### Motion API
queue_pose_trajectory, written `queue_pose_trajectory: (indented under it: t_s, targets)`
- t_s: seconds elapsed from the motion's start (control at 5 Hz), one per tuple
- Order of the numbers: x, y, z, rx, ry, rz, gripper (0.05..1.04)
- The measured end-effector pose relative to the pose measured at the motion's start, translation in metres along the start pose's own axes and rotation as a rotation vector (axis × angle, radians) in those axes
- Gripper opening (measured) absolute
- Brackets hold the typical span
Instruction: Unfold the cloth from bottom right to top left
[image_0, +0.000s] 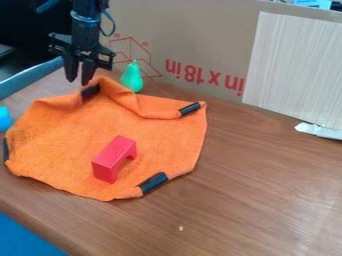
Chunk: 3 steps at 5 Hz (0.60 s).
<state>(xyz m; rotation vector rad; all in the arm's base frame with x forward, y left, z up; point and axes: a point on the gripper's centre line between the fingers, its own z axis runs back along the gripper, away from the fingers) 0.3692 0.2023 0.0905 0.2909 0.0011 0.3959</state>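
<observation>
A brown wood-grain table (267, 185) sweeps across the scene, with a great sheet of cardboard (194, 35) standing behind it, red print upside down on its face, and a pale wood-grain panel (294, 65) up against it at the right. Now the big player on the table: the orange cloth (60, 145), spread over the left half, its far edge humped up and folded over in a thick ridge running toward the upper right corner. In from the top left hangs the black robot arm (85, 22), and here's its gripper (78, 80), right at the cloth's far edge, fingers spread, a gap between them, tips just above the raised hump; whether they touch it, I cannot tell. Down at the lower left corner, a blue surface (23, 240). Onto the cloth we go: a red arch-shaped block (112, 157) sits near its middle, and just behind the folded edge stands a green toy pear (132, 77). Dark bands (153, 183) grip the cloth at four spots round its rim, one right by the fingertips. Far right, a torn white strip (319, 131) lies along the panel's foot.
</observation>
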Motion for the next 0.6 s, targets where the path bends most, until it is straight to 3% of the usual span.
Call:
queue_pose_trajectory:
  t_s: [0.2,0.4,0.6]
  targets:
    - [0.0,0.005,-0.001,-0.001,-0.003,0.002,0.768]
    - [-0.002,0.007,0.002,-0.01,-0.021,0.003,0.987]
    - [-0.012,0.021,0.029,-0.042,-0.072,0.029,1.001]
